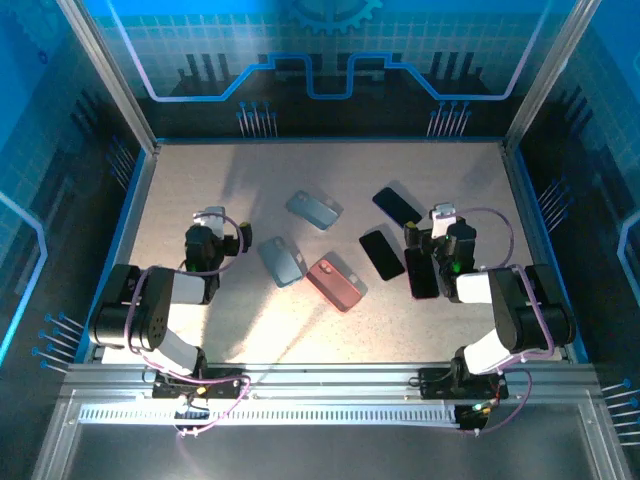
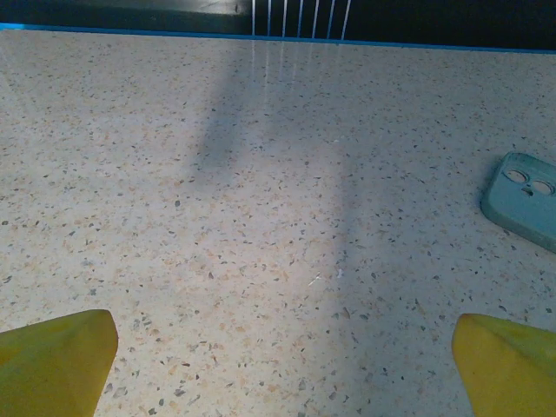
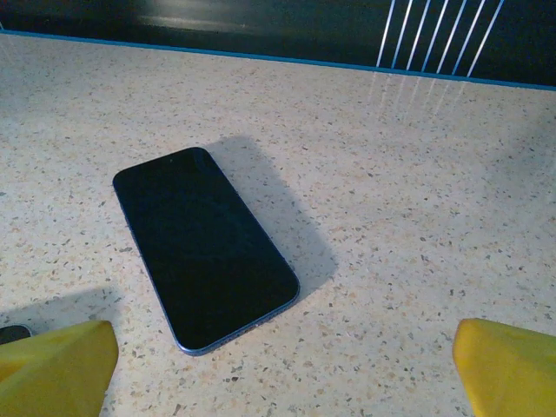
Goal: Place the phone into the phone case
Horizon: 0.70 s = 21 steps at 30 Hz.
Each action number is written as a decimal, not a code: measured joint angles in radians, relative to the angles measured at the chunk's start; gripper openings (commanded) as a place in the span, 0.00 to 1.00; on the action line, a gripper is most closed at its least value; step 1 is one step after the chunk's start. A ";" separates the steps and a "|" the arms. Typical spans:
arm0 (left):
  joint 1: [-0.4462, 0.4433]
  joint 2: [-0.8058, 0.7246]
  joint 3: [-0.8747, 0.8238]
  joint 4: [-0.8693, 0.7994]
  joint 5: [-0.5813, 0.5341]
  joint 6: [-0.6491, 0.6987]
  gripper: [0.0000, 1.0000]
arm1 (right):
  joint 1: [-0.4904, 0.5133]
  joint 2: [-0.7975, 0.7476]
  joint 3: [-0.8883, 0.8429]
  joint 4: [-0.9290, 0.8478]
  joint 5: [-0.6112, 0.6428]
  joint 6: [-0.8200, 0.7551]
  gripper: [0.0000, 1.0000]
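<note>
Phone [image 3: 204, 248] lies flat on the table [image 3: 417, 174], dark face up. It is just ahead of the right claw [image 3: 285, 330] and a bit to its left. That claw is spread wide and holds nothing. Its yellow tips hang low over the table and do not touch the phone.

From above, this looks like the far one of three on the right side. A second phone [image 1: 381, 254] lies nearer and more to the left. A third phone [image 1: 421, 272] lies right beside the right arm.

The left claw [image 2: 285, 328] is spread wide too, with nothing in it. Only speckled table lies under it. A teal case [image 2: 526, 200] lies off to its right, well apart from it. Near the middle of the table lie a blue case [image 1: 282, 261] and, just to its right, a red case [image 1: 336, 283].

I think the job has not really started. No phone is lifted, and none sits in a case. All of it is left to do: grab a phone, carry it to a case, and press it in.
</note>
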<state>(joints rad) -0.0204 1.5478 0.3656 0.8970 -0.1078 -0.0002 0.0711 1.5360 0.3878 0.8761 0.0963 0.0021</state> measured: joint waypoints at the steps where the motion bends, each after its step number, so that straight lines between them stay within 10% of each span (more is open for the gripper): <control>1: 0.000 0.000 0.000 0.000 0.000 0.000 1.00 | 0.000 0.000 0.000 0.000 0.000 0.000 1.00; 21: 0.000 0.000 0.000 0.000 0.000 0.000 0.99 | -0.007 0.000 0.000 -0.004 -0.029 -0.003 1.00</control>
<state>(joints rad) -0.0204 1.5478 0.3656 0.8970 -0.1078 0.0002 0.0643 1.5360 0.3878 0.8719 0.0669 -0.0010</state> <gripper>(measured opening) 0.992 0.996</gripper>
